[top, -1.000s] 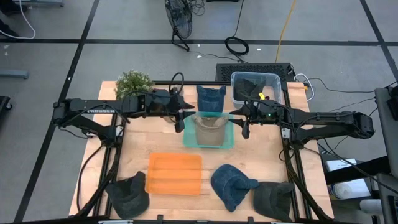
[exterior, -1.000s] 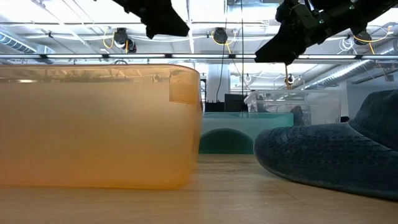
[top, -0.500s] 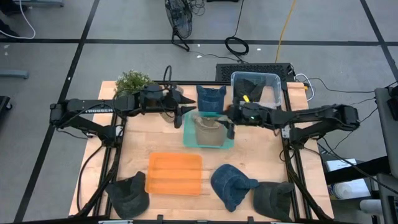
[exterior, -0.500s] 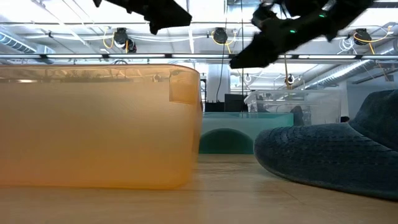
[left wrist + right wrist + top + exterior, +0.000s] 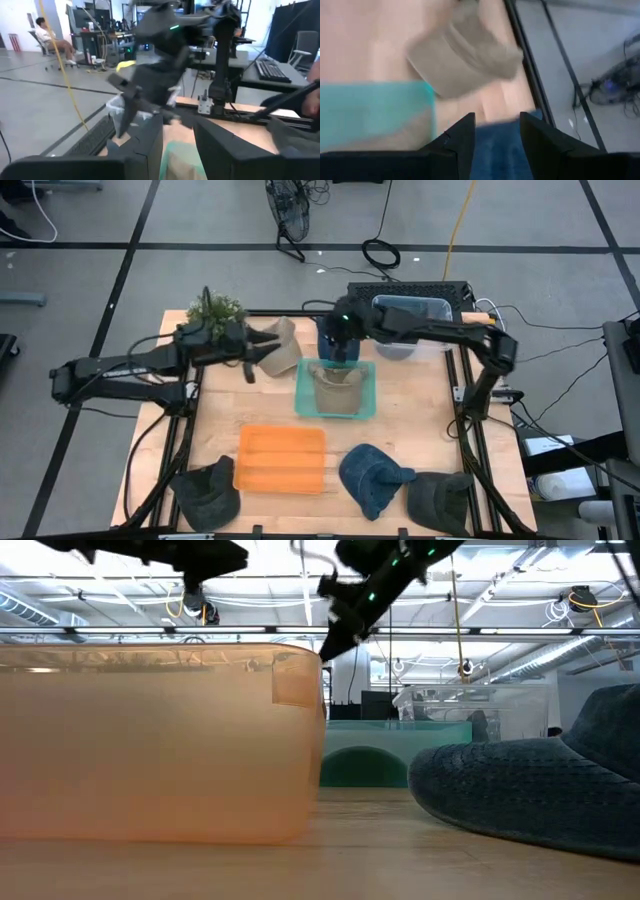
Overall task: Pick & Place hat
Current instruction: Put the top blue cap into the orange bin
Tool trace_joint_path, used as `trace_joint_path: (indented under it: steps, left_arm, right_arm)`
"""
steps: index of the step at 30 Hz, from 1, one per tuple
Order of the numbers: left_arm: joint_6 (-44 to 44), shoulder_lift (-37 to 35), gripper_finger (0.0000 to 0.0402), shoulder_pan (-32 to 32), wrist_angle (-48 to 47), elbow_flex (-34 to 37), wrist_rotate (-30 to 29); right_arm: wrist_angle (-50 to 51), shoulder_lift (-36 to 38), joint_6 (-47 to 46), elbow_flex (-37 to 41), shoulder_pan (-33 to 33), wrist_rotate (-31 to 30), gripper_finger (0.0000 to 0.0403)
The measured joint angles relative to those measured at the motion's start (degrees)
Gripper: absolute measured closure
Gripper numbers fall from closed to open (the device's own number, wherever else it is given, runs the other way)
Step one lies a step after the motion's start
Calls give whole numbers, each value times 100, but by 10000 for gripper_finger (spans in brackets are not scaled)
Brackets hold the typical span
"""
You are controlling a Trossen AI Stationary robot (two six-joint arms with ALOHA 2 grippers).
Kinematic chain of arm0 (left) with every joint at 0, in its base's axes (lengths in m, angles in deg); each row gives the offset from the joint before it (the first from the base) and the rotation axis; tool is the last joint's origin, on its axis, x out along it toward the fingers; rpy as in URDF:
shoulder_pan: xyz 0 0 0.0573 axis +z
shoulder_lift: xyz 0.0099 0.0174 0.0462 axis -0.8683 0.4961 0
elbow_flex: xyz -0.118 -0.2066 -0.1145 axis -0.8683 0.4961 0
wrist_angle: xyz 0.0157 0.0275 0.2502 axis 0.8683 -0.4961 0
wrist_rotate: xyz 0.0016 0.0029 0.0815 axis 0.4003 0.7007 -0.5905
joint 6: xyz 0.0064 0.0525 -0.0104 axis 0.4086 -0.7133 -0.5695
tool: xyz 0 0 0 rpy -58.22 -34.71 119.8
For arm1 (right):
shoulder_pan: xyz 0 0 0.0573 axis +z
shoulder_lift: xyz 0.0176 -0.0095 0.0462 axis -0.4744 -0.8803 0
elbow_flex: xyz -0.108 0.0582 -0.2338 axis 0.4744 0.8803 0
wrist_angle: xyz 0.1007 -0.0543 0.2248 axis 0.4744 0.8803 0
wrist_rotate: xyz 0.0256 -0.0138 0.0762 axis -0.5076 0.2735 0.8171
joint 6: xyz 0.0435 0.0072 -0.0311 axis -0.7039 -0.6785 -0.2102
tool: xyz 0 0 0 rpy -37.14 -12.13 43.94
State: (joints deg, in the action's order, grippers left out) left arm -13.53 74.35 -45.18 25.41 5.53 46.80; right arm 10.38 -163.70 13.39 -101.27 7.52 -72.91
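At six o'clock on the desk (image 5: 410, 420), a dark grey hat (image 5: 205, 492), an orange tray (image 5: 281, 460), a blue denim hat (image 5: 372, 478) and another dark hat (image 5: 440, 500) are sitting in a row along the near edge. Past them, at the centre, a teal bin (image 5: 303, 393) is holding a tan hat (image 5: 335, 388).

The left arm is stretching in from nine o'clock, nearly level over the desk, with its left end effector (image 5: 256, 354) pointing toward three o'clock. Just beyond its fingers a second tan hat (image 5: 280, 346) is lying at about eleven o'clock from the bin; the fingers are not gripping it, and they are standing partly open.

The right arm is bending at its elbow near three o'clock and reaching back across the far side, so its right end effector (image 5: 339, 340) is hovering over a blue hat (image 5: 340, 348) at twelve o'clock of the bin. In the right wrist view its two fingers (image 5: 457, 140) are standing apart, holding nothing.

Farther off, a small green plant (image 5: 215, 310) is standing at the far left corner and a clear bin (image 5: 412, 308) at the far right.
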Motion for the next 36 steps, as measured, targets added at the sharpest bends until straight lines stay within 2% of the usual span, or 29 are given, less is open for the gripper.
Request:
trace_joint_path:
  steps: [4,7,13,19,30,33,36]
  left_arm:
    - [14,-528,282,-67,-342,150,125]
    - [13,-748,282,-121,-561,152,130]
    - [-76,-843,282,-244,-710,158,135]
    - [-208,-860,282,-241,-693,161,130]
    - [-336,-862,282,-235,-534,161,128]
    - [-339,-862,282,-237,-499,161,128]
    - [-411,-862,282,-235,-604,161,125]
  right_arm:
    - [148,-506,326,-149,-375,13,253]
    - [114,-818,338,-152,-640,268,231]
    - [164,-1230,189,-152,-966,317,181]
    - [419,-1284,57,-86,-1077,630,170]
    - [594,-1285,111,-75,-1073,753,213]
    - [586,-1285,108,-75,-1066,758,245]
    - [586,-1285,111,-73,-1022,756,294]
